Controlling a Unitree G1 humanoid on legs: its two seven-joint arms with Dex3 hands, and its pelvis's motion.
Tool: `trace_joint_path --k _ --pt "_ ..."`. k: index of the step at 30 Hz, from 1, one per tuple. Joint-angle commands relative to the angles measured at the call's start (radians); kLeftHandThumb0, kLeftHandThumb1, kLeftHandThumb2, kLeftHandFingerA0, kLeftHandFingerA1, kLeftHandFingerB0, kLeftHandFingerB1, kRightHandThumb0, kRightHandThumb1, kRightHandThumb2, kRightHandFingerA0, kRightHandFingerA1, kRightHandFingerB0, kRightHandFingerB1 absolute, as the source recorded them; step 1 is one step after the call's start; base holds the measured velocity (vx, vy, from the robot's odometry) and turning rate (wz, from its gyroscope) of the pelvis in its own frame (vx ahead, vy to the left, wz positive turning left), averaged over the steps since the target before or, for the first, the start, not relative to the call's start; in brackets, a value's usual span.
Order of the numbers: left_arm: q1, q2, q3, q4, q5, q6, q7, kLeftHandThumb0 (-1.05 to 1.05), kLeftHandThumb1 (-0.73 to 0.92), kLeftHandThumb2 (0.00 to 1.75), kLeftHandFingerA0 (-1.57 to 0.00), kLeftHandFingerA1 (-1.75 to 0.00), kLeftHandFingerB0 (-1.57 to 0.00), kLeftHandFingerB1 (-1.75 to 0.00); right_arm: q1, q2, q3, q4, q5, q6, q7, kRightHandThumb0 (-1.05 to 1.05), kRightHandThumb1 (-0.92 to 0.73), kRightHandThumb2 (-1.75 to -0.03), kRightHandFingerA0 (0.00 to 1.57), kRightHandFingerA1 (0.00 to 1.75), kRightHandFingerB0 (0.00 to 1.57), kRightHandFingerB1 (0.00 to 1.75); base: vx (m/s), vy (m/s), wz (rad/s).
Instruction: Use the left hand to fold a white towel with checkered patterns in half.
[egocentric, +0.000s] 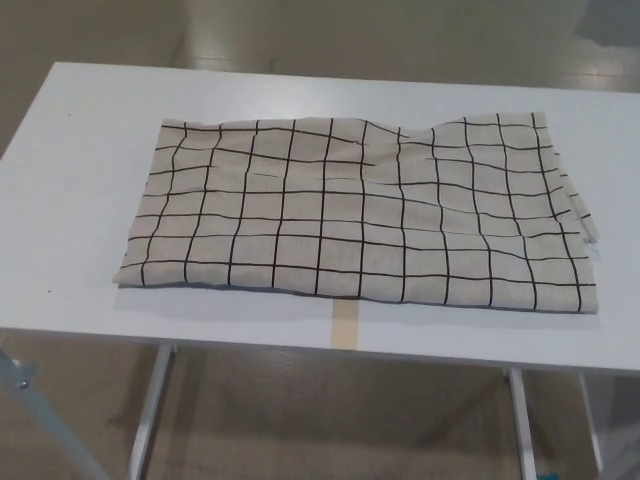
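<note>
A cream-white towel (365, 215) with a black grid pattern lies flat on the white table (70, 200). It stretches wide from left to right and covers most of the table's middle. Its right edge shows layered hems, and a slight wrinkle runs near the top centre. Neither of my hands shows in the head view.
A strip of tan tape (345, 322) sticks out from under the towel's near edge. White table legs (150, 410) stand below on a shiny beige floor (320, 410). A grey bar (40, 415) slants at the lower left.
</note>
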Motion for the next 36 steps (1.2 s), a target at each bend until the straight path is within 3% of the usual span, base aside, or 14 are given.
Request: trace_joint_path --k 1,2,3,4,10,14,17,18,22,23,25,26,30,36 --pt "-0.004 0.007 0.034 0.028 -0.041 -0.152 0.007 -0.13 0.56 0.56 -0.26 -0.36 -0.20 -0.31 0.002 0.020 -0.045 -0.024 0.069 -0.074 -0.014 -0.43 -0.59 -0.57 0.43 0.70 0.45 0.54 0.00 0.000 0.00" --pt "-0.004 0.007 0.034 0.028 -0.041 -0.152 0.007 -0.13 0.56 0.56 -0.26 -0.36 -0.20 -0.31 0.002 0.020 -0.045 -0.024 0.069 -0.074 -0.014 -0.43 -0.59 -0.57 0.43 0.70 0.45 0.54 0.00 0.000 0.00" --pt "0.000 0.009 0.029 0.027 -0.036 -0.164 -0.002 -0.10 0.55 0.96 -0.04 -0.48 0.00 -0.46 0.004 0.022 -0.048 -0.028 0.072 -0.074 -0.010 -0.43 -0.59 -0.57 0.43 0.70 0.45 0.54 0.00 0.000 0.00" --pt "0.004 0.013 0.024 0.026 -0.030 -0.178 -0.013 -0.19 0.50 0.59 -0.05 -0.32 -0.10 -0.24 0.006 0.025 -0.050 -0.034 0.076 -0.074 -0.005 -0.43 -0.58 -0.57 0.44 0.71 0.45 0.54 0.00 0.000 0.00" --pt "0.028 0.022 -0.002 -0.030 -0.015 -0.241 -0.030 -0.30 0.43 0.58 0.00 -0.15 0.00 -0.14 0.029 0.054 -0.042 -0.082 0.081 -0.068 -0.007 -0.41 -0.58 -0.57 0.44 0.70 0.45 0.52 0.00 0.000 0.00" --pt "0.113 0.028 -0.044 -0.170 0.033 -0.379 -0.036 -0.52 0.38 0.60 0.00 -0.09 0.00 -0.06 0.106 0.131 -0.004 -0.227 0.108 -0.023 0.013 -0.38 -0.58 -0.57 0.45 0.71 0.46 0.53 0.00 0.000 0.00" --pt "0.151 0.025 -0.053 -0.266 0.017 -0.424 -0.057 -0.70 0.43 0.75 0.00 -0.10 0.00 0.00 0.176 0.171 0.033 -0.349 0.121 0.047 0.032 -0.34 -0.57 -0.57 0.46 0.70 0.47 0.53 0.00 0.000 0.00" --pt "0.159 0.014 -0.047 -0.313 -0.025 -0.430 -0.079 -0.68 0.55 0.57 0.00 0.00 0.00 0.00 0.199 0.178 0.049 -0.384 0.117 0.067 0.039 -0.34 -0.56 -0.56 0.46 0.69 0.47 0.52 0.00 0.000 0.00" --pt "0.211 -0.047 -0.047 -0.593 -0.196 -0.380 -0.141 -0.72 0.62 0.59 0.00 0.00 0.00 0.00 0.268 0.191 0.115 -0.449 0.083 0.066 0.064 -0.34 -0.57 -0.56 0.46 0.62 0.49 0.51 0.00 0.000 0.00" --pt "0.220 -0.051 -0.049 -0.634 -0.210 -0.373 -0.142 -0.71 0.58 0.71 0.00 0.00 0.00 0.00 0.272 0.190 0.121 -0.448 0.081 0.059 0.070 -0.35 -0.57 -0.56 0.46 0.62 0.49 0.50 0.00 0.000 0.00" --pt "0.254 -0.057 -0.054 -0.772 -0.223 -0.339 -0.132 -0.74 0.64 0.59 0.00 0.00 0.00 0.00 0.280 0.191 0.134 -0.446 0.084 0.045 0.079 -0.34 -0.57 -0.56 0.46 0.62 0.48 0.50 0.00 0.000 0.00" --pt "0.276 -0.062 -0.056 -0.883 -0.212 -0.323 -0.107 -0.73 0.56 0.74 0.00 0.00 0.00 0.00 0.281 0.192 0.143 -0.436 0.084 0.040 0.085 -0.33 -0.57 -0.56 0.47 0.62 0.49 0.49 0.00 0.000 0.00" --pt "0.290 -0.066 -0.047 -1.057 -0.112 -0.319 -0.062 -0.83 0.48 0.81 0.00 0.00 0.00 0.00 0.273 0.183 0.154 -0.399 0.068 0.009 0.089 -0.32 -0.57 -0.56 0.48 0.64 0.48 0.50 0.00 0.000 0.00" --pt "0.143 0.003 -0.020 -1.011 0.207 -0.404 -0.020 -0.57 0.35 0.65 0.00 0.00 0.00 0.00 0.262 0.178 0.159 -0.344 0.059 -0.037 0.090 -0.32 -0.58 -0.56 0.49 0.66 0.48 0.51 0.00 0.000 0.00"
